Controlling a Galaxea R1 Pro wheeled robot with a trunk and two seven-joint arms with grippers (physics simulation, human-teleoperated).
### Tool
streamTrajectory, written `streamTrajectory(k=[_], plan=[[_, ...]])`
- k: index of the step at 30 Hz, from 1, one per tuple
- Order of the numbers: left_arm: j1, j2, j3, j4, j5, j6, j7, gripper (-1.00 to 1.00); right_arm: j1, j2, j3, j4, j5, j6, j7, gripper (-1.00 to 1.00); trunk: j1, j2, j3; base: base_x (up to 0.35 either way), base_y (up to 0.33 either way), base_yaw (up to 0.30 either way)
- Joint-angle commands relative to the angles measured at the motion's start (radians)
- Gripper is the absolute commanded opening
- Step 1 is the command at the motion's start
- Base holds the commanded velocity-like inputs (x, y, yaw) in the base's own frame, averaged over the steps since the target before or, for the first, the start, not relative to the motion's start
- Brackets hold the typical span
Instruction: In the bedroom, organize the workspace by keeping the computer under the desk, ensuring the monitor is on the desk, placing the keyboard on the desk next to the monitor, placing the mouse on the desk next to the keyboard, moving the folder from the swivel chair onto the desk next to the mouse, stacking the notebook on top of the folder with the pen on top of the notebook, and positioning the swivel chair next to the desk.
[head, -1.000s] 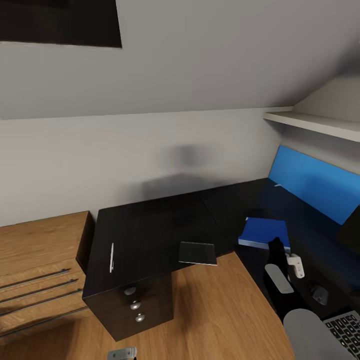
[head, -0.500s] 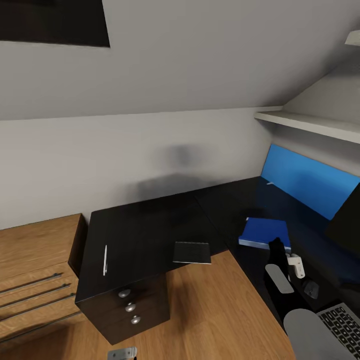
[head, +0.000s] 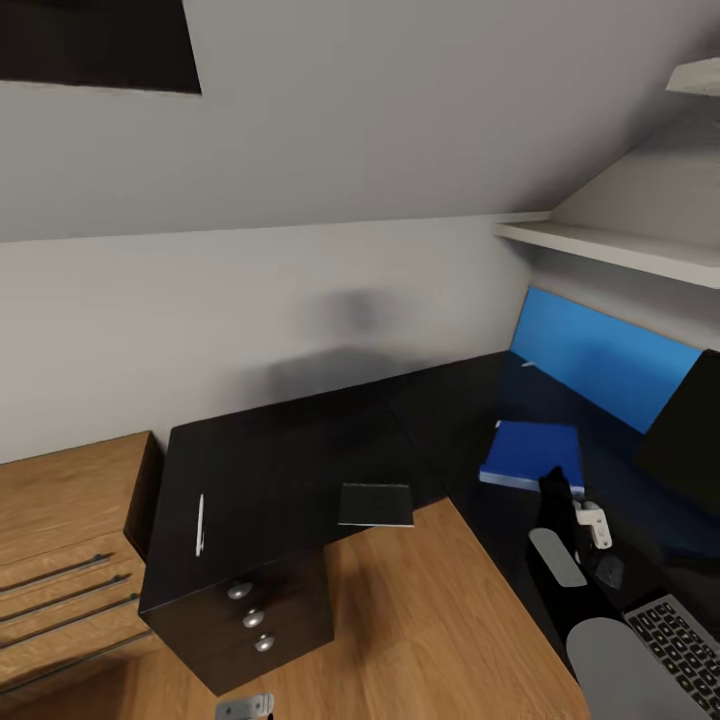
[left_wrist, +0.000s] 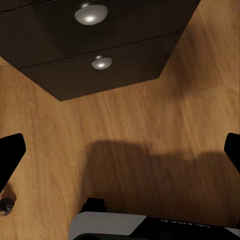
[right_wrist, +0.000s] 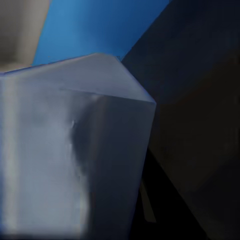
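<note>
At the corner of the bedroom's L-shaped black desk (head: 270, 455), we look down from the head camera on a workspace partly in order. The blue folder (head: 530, 452) is held above the right-hand wing of the glossy top, below a bright blue wall panel (head: 600, 360) and a white shelf (head: 610, 250). Just beside it, at the picture's right edge, stands the black monitor (head: 688, 440). The keyboard (head: 675, 640) sits nearer us on the same wing, with a small dark mouse (head: 604, 571) between it and the folder.

On the left-hand wing we see the white pen (head: 200, 525) lying near the front edge. A dark flat notebook (head: 377, 504) rests at the inner corner, partly overhanging the wooden floor (head: 430, 620). The dark drawer unit (head: 255, 620) with silver knobs stands under that wing, next to a light wooden counter (head: 60, 500).

Our right gripper (head: 553, 490) holds the near edge of the folder. From the head view and from the blurred bluish surface (right_wrist: 60, 150) close before the right wrist camera, we cannot tell how far it is parted.

Our left gripper (left_wrist: 121, 150) hangs low over the floor before the drawer unit, its black fingertips (left_wrist: 11, 152) spread wide with nothing between them.
</note>
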Motion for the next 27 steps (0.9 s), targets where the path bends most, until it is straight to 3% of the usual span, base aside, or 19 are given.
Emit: streamTrajectory(k=[1,3,13,27], plan=[[0.000,0.001,-0.003,-0.002,0.009,0.005,0.007,1.00,0.000,0.000,0.001,0.001,-0.010,-0.018,0.032,-1.00,0.000,-0.002,-0.002,0.000,0.000,-0.122],[0.000,0.001,-0.007,-0.003,0.010,0.007,0.007,1.00,0.002,0.003,0.001,0.004,-0.011,-0.048,0.113,-1.00,0.000,-0.002,-0.002,0.000,0.000,-0.140],[0.000,-0.002,-0.002,-0.051,0.020,0.008,0.011,1.00,0.001,0.003,0.001,0.004,-0.012,-0.051,0.121,-1.00,0.000,-0.002,-0.002,0.000,0.000,-0.144],[0.000,-0.005,-0.005,-0.058,0.023,0.009,0.013,1.00,0.002,0.010,0.003,0.001,-0.014,-0.043,0.120,-1.00,0.054,-0.100,-0.046,0.000,0.000,-0.007]])
